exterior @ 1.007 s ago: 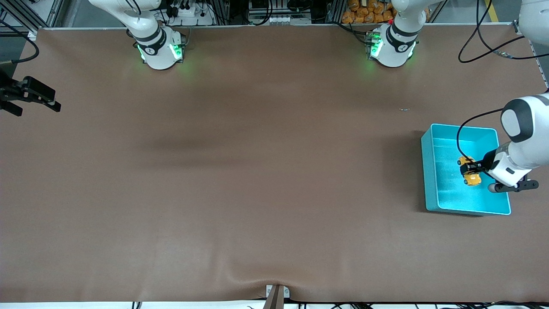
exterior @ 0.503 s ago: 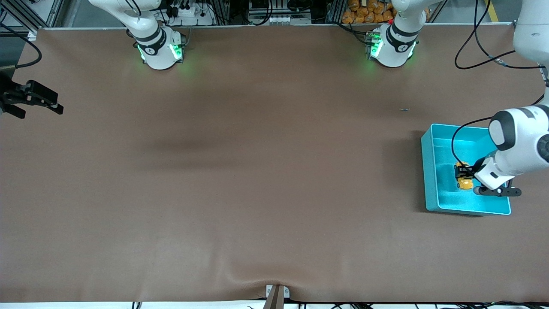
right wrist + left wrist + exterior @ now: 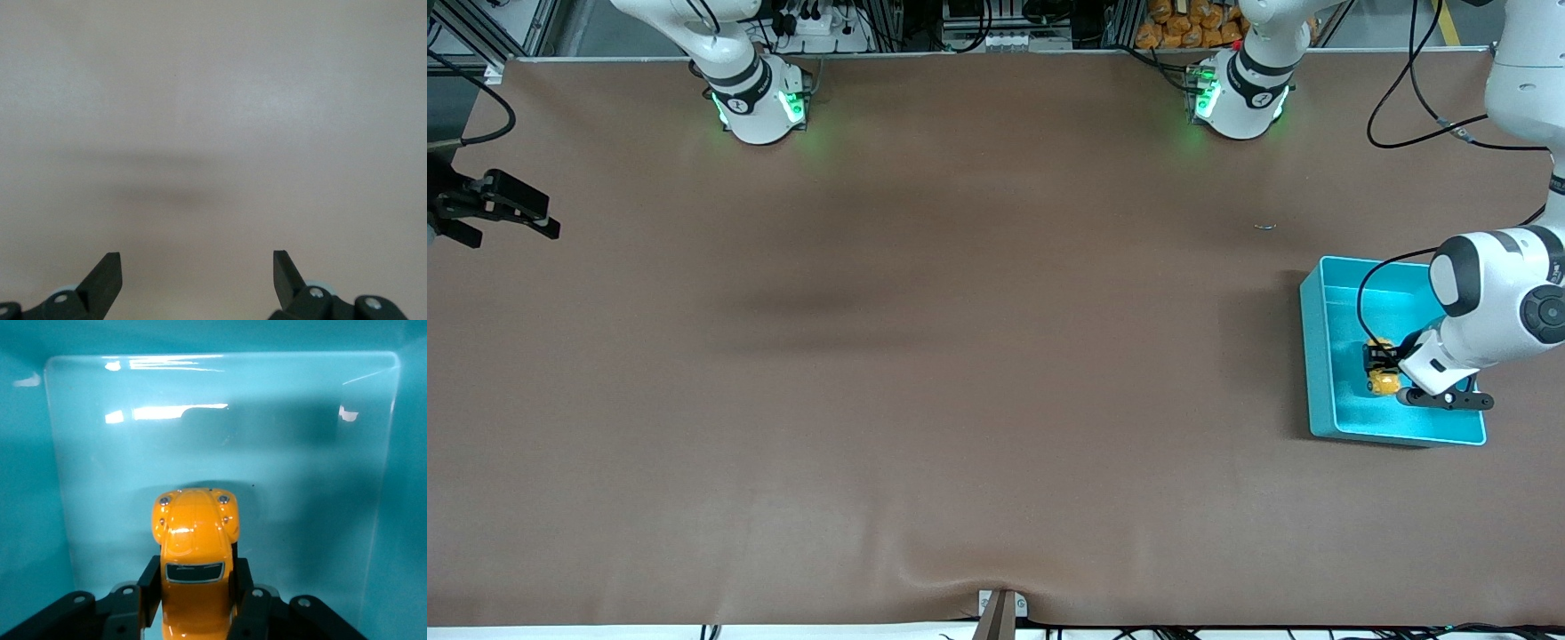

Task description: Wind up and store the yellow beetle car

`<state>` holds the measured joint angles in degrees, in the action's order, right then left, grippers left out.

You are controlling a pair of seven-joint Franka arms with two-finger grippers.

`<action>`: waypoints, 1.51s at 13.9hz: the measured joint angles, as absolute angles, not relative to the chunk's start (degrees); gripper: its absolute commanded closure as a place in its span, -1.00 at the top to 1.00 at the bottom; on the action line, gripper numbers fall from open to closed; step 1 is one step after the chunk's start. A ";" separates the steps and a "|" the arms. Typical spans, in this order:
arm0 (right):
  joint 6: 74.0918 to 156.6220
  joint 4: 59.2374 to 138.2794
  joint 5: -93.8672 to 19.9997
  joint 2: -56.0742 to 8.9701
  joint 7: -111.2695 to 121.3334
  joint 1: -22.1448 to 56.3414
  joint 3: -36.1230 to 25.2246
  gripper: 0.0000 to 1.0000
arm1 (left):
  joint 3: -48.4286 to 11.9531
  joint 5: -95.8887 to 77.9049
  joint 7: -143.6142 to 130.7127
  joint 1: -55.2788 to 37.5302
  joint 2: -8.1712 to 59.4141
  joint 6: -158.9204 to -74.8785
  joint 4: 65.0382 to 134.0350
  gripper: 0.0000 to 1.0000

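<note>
The yellow beetle car (image 3: pixel 1384 382) is a small rounded orange-yellow toy with a dark window. My left gripper (image 3: pixel 1380 363) is shut on it, low inside the turquoise bin (image 3: pixel 1317 356). In the left wrist view the car (image 3: pixel 193 530) lies roughly level, its nose pointing away from the gripper, and my left gripper (image 3: pixel 195 579) has one black finger (image 3: pixel 149 580) against each of its sides. Whether its wheels touch the floor I cannot tell. My right gripper (image 3: pixel 516 235) waits at the right arm's end of the table. The right wrist view shows the right gripper (image 3: pixel 197 263) open over bare brown mat, with nothing between its fingers.
The bin's walls (image 3: pixel 27 487) close round the car on all sides. A tiny dark scrap (image 3: pixel 1264 227) lies on the mat, farther from the front camera than the bin. The brown mat (image 3: pixel 960 356) covers the whole table.
My left gripper has carried the car lower into the bin and slightly toward the front camera. The left arm's elbow swung inward. The right gripper has barely shifted.
</note>
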<state>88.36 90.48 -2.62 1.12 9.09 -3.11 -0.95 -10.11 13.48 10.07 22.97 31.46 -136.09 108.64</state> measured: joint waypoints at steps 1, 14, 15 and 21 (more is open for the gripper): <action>88.43 90.48 -2.62 1.12 9.09 -3.10 -0.95 1.00 | -10.16 13.49 10.07 22.97 31.61 -136.11 108.65 0.82; 90.10 90.44 -2.61 1.12 9.09 -3.10 -0.94 1.00 | -15.96 13.52 10.14 22.96 17.72 -129.22 107.88 1.00; 90.14 90.44 -2.61 1.12 9.09 -3.10 -0.94 1.00 | -17.12 13.42 10.13 22.95 15.85 -127.77 107.84 1.00; 90.23 90.44 -2.61 1.11 9.09 -3.10 -0.93 1.00 | -16.63 6.42 9.94 17.45 4.64 -114.55 107.31 1.00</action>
